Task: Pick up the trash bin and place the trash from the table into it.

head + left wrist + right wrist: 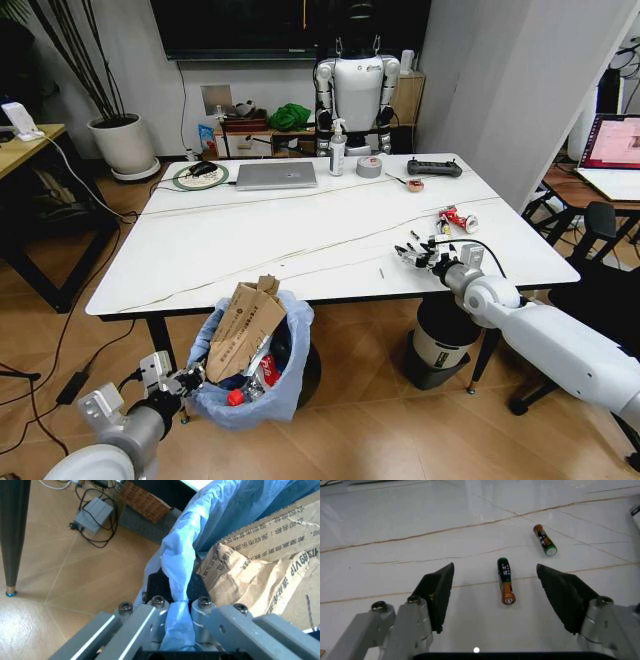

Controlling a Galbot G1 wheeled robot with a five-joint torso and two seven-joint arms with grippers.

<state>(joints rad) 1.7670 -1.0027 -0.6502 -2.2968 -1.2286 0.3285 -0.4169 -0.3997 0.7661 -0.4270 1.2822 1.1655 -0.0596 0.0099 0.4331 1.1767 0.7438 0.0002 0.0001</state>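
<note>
The trash bin [285, 385], lined with a light-blue bag, hangs off the floor at the table's near edge. It holds torn brown cardboard [243, 322] and a red-capped plastic bottle. My left gripper [186, 380] is shut on the bag's rim [177, 592], next to the cardboard [260, 566]. My right gripper [415, 256] hovers open low over the white table [300, 230]. A green-and-orange battery [505, 581] lies between its fingers [437, 590], and a second battery [545, 540] lies farther on. A crushed red drink can [458, 218] rests on the table just beyond the gripper.
A silver laptop [276, 175], a tape roll [369, 166], a pump bottle [337, 148] and a black controller [434, 168] sit along the far edge. A white cylinder with a black top [440, 345] stands under the table's right side. A chair [600, 225] is at right.
</note>
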